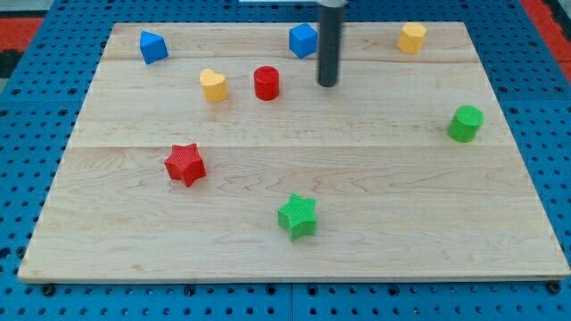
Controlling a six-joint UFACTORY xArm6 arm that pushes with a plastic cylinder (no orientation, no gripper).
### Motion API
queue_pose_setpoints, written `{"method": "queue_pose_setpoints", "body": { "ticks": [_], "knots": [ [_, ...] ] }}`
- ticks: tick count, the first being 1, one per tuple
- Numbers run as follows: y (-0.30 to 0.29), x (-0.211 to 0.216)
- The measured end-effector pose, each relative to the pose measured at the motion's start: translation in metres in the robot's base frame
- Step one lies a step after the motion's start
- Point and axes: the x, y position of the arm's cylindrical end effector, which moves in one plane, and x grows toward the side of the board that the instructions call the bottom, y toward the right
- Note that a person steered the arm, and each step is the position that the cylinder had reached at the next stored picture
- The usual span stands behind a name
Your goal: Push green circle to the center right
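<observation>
My tip (328,85) rests on the wooden board (294,267) near the view's top, just right of the red cylinder (267,83) and below the blue cube (303,40). The green circle (465,123) sits well apart at the view's right edge.

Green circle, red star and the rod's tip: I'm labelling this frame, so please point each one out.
green circle (465,122): camera view, middle of its visible body.
red star (185,163): camera view, centre of its top face.
my tip (328,85): camera view, very end of the rod, right of the red cylinder.

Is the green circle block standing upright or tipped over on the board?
Upright. The green circle shows its round flat top facing up near the view's right edge. My tip is far from it, near the blue block.
</observation>
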Motion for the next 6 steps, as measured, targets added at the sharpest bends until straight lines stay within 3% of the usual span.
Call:
{"method": "queue_pose_setpoints", "body": {
  "ticks": [2, 4, 5, 6],
  "knots": [
    [0.117, 0.008],
    [0.138, 0.058],
    [0.183, 0.037],
    [0.23, 0.092]
  ]
}}
